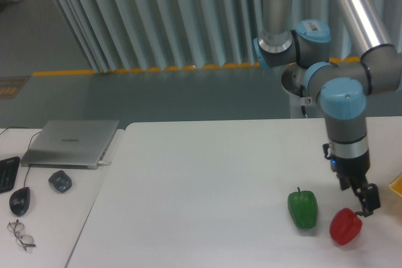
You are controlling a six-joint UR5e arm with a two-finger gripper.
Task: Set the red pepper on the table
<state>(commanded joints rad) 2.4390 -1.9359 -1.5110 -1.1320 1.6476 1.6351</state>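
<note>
Green pepper (303,209) upright on the table (201,186), near its right end. Just right of it the red pepper (345,226) sits on the tabletop, free of any grip. Gripper (365,205) hangs just above it, upper right; fingers look parted, though small and dark.

single fixed view, raised, facing table (207,180)

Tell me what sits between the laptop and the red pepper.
The green pepper, close beside the red pepper; otherwise only bare table stretches back to the laptop, per the fixed camera.
</note>
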